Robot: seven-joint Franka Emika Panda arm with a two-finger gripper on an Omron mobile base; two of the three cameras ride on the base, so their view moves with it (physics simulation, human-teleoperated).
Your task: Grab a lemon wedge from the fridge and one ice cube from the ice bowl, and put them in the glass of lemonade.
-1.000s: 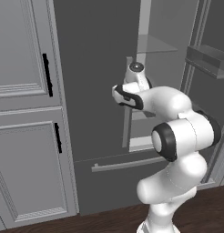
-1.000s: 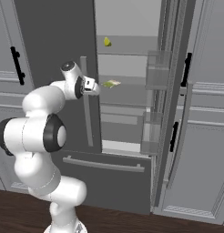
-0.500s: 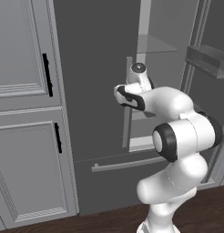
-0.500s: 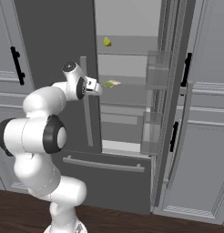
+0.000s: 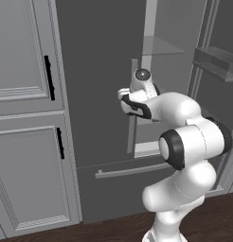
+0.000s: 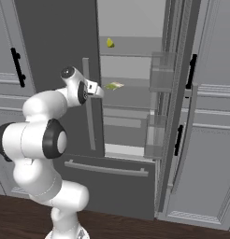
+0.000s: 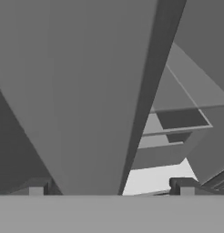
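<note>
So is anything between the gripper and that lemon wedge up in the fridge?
Nothing visible blocks it. The open gripper sits at the edge of the fridge's shut left door, and the lemon wedge lies exposed on a higher shelf inside the open right side. A green-yellow packet lies on the shelf below.

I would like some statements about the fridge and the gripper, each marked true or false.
1. The fridge's right door stands open. True.
2. The lemon wedge lies on a shelf above the packet. True.
3. The gripper holds the lemon wedge. False: its jaws are open and empty, and the wedge is on its shelf.
4. The fridge's left door is open too. False: it is shut, and the gripper is beside its handle.
5. The bottom drawer is pulled out. False: it is shut.
</note>
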